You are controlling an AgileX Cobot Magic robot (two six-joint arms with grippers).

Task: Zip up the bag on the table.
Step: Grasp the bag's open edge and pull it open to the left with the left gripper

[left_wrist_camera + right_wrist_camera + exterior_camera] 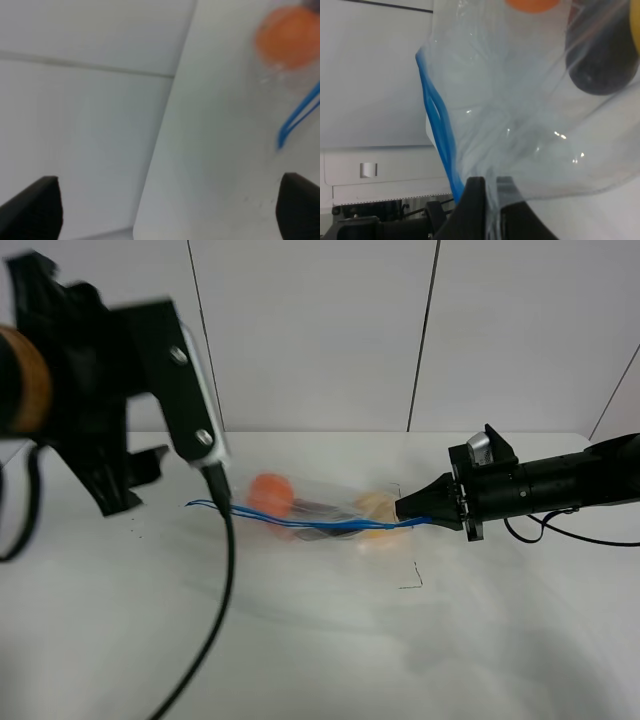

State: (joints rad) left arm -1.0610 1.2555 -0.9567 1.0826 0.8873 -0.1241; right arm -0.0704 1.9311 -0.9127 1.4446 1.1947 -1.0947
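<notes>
The bag point(320, 510) lies on the worktop point(300, 640), with an orange fruit point(270, 493) at one end and a blue zip strip point(300, 523) along its near edge. The right fingers point(475, 200) are pinched tight on the bag's other end, at the strip. The left fingers point(35, 210) are spread wide and hold nothing, just off the bag's orange end.

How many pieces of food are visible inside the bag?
3: an orange fruit at the bag's left end, a dark eggplant in the middle, a yellow fruit nearest the right gripper. Others may be hidden.
</notes>
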